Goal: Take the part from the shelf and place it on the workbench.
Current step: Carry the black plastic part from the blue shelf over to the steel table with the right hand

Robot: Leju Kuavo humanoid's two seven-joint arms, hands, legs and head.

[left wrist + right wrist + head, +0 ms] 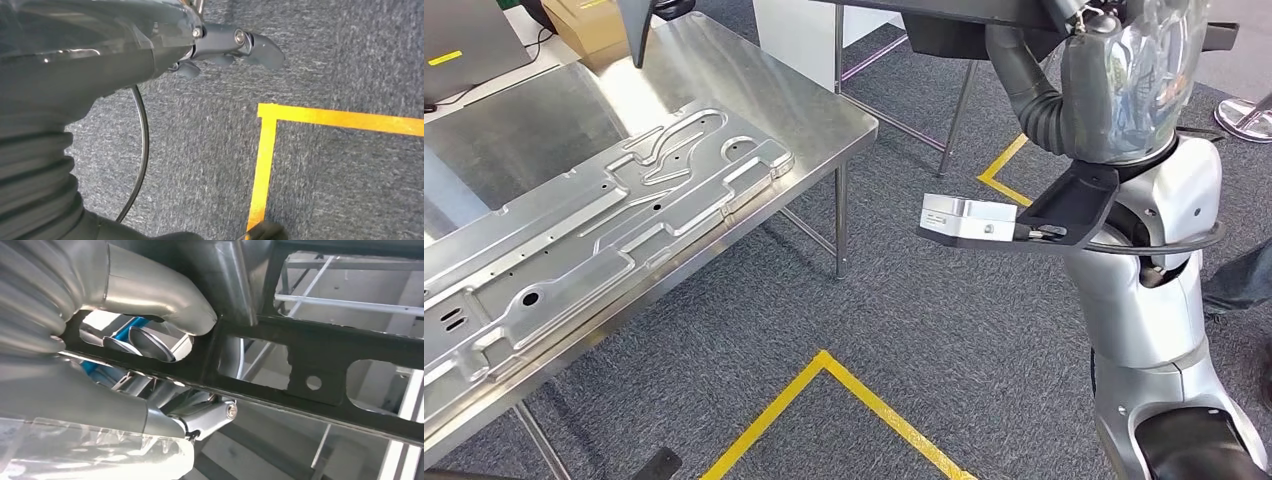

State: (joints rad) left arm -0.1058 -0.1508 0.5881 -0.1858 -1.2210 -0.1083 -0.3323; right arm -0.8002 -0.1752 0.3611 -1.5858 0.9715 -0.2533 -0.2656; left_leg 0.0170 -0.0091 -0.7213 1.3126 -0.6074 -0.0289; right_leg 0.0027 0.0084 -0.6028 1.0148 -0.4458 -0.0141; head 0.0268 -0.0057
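Note:
The part is a flat black metal frame [310, 347] with several cut-out windows and a small round hole. My right hand [125, 340] grips it, thumb over one bar and fingers under it. From the head view, the right hand [1139, 70] is raised high at the right, and the black part [944, 28] runs left from it along the top edge. The steel workbench [819, 105] stands at the left, below and apart from the part. My left hand [227, 42] hangs over the grey carpet with its dark fingers stretched out and nothing in them.
A large stamped silver panel [604, 225] covers much of the workbench. A cardboard box [589, 25] and a laptop [464, 40] sit at its far end. Yellow tape lines [854, 395] mark the carpet. A person's leg [1239, 280] shows at the right edge.

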